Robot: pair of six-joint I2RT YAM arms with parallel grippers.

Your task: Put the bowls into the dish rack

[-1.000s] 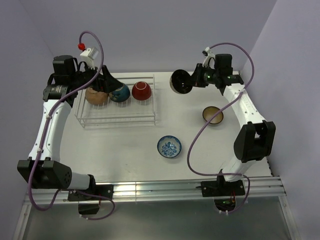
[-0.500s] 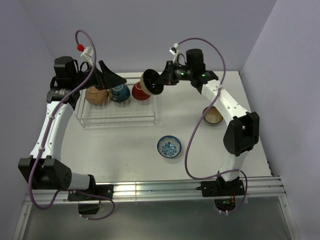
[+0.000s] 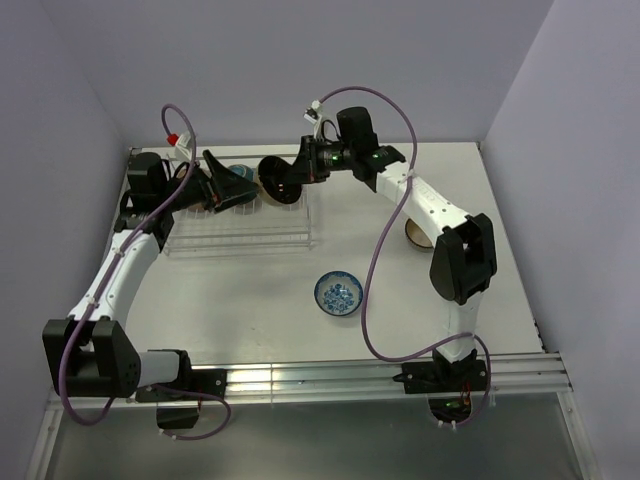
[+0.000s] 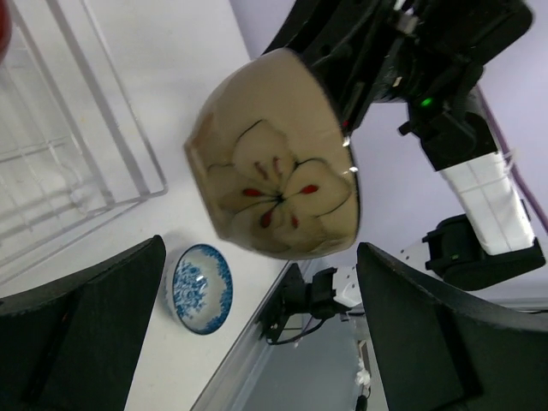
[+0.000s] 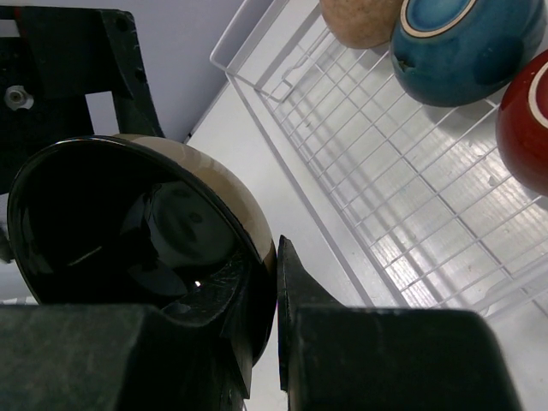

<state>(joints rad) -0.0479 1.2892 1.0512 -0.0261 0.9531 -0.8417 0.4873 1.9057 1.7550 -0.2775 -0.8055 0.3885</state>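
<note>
My right gripper (image 3: pixel 300 172) (image 5: pixel 276 291) is shut on the rim of the black-inside bowl (image 3: pixel 277 181) (image 5: pixel 128 223) and holds it tilted in the air over the right end of the dish rack (image 3: pixel 235 232) (image 5: pixel 377 171). Its tan outside with a flower drawing faces the left wrist view (image 4: pixel 278 163). My left gripper (image 3: pixel 243 183) (image 4: pixel 265 342) is open and empty just left of that bowl. A tan bowl (image 5: pixel 368 17), a blue bowl (image 5: pixel 462 43) and a red bowl (image 5: pixel 527 128) sit in the rack. The blue-and-white bowl (image 3: pixel 338 293) (image 4: pixel 203 287) lies on the table.
Another tan bowl (image 3: pixel 414 236) lies at the right, half hidden behind my right arm. The rack stands near the back left corner by the purple walls. The table's metal front rail (image 3: pixel 330 375) runs along the near edge.
My right arm has swung left from the right side, carrying the black-inside bowl to the rack's right end. My left gripper has shifted slightly and stayed open.
</note>
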